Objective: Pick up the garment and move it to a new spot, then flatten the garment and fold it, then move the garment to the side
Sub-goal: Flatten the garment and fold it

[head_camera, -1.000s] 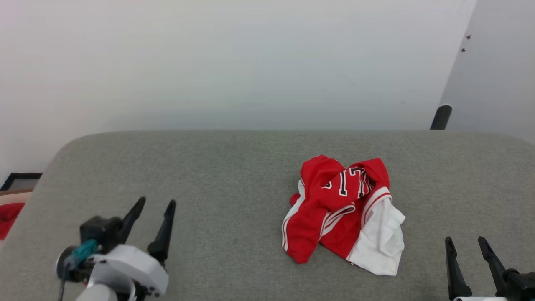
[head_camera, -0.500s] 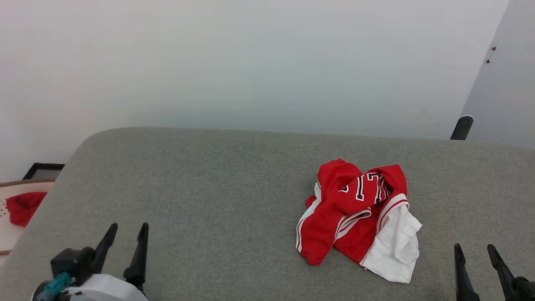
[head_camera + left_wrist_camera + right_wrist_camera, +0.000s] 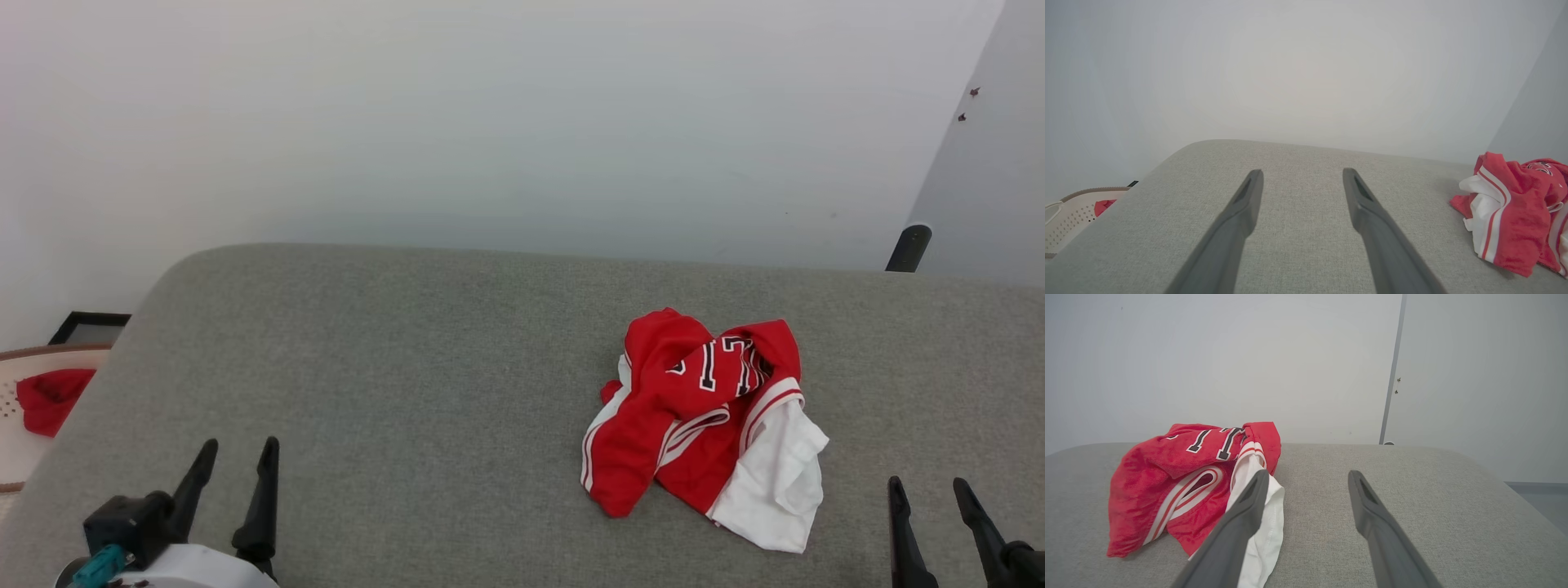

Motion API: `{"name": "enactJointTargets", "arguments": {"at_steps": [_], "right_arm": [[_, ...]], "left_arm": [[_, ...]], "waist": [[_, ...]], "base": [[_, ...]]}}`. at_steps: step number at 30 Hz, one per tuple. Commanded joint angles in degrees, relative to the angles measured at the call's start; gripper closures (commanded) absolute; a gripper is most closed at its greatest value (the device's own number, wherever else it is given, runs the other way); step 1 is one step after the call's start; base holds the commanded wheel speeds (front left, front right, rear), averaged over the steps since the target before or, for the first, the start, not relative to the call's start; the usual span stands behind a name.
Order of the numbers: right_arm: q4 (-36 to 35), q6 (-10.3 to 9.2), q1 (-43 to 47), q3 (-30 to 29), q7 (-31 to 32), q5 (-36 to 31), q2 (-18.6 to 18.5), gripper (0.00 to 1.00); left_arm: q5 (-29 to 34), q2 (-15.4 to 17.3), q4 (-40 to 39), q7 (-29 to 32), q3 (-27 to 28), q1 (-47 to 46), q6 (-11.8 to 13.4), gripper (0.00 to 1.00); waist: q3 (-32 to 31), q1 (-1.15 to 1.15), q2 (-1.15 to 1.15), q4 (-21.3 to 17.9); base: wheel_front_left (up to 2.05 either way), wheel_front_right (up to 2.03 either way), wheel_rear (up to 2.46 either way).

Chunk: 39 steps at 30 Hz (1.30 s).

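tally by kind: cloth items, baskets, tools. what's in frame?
Cloth items: 2, the crumpled jersey and a red cloth off to the left
Baskets: 1, the beige basket holding that red cloth
Tools: 2, left tool and right tool, both open and empty
Total: 5
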Motion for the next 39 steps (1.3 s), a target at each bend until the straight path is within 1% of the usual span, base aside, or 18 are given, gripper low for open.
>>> {"name": "enactJointTargets", "arguments": {"at_steps": [1,5,8,13,16,20,29,39], "right_arm": [[0.21,0.00,0.20,0.11,-0.31,0.75,-0.06,0.00],[0.95,0.00,-0.14,1.32,-0.24,0.87,-0.40,0.00],[1.38,0.00,-0.93,2.17,0.93,1.21,-0.93,0.00],[2.49,0.00,-2.02,3.27,5.13,2.45,-2.26,0.00],[2.81,0.00,-2.81,3.84,6.94,2.76,-3.07,0.00],[3.79,0.00,-3.93,4.82,11.95,3.56,-3.92,0.00],[5.79,0.00,-8.60,5.91,24.17,4.79,-5.64,0.00],[10.33,0.00,-11.87,5.84,37.68,3.84,-5.09,0.00]], "left_arm": [[0.55,-0.37,-0.13,-0.03,0.42,0.28,-0.41,0.00],[1.30,-0.40,0.00,-0.03,0.70,-0.36,-0.73,0.00],[1.42,-0.23,0.29,-0.04,0.79,-0.96,-0.92,0.00],[2.00,-0.59,1.16,-0.04,0.91,-2.12,-0.46,0.00],[2.29,-0.87,1.41,-0.04,0.54,-2.44,-0.62,0.00],[2.74,-1.70,1.75,-0.04,0.01,-3.30,-0.91,0.00],[4.16,-4.20,1.72,-0.04,-0.11,-6.56,-1.71,0.00],[5.27,-6.76,3.34,-0.04,-0.19,-9.86,-3.01,0.00]], "waist": [[0.09,0.00,0.00,0.06],[0.47,0.00,0.00,0.37],[1.19,0.00,0.00,0.88],[2.96,0.00,0.00,2.35],[3.84,0.00,0.00,2.99],[5.83,0.00,0.00,4.29],[12.36,0.00,0.00,6.32],[15.53,0.00,0.00,7.49]], "base": [[0.00,0.00,0.00],[0.00,0.00,0.00],[0.00,0.00,0.00],[0.00,0.00,0.00],[0.00,0.00,0.00],[0.00,0.00,0.00],[0.00,0.00,0.00],[0.00,0.00,0.00]]}}
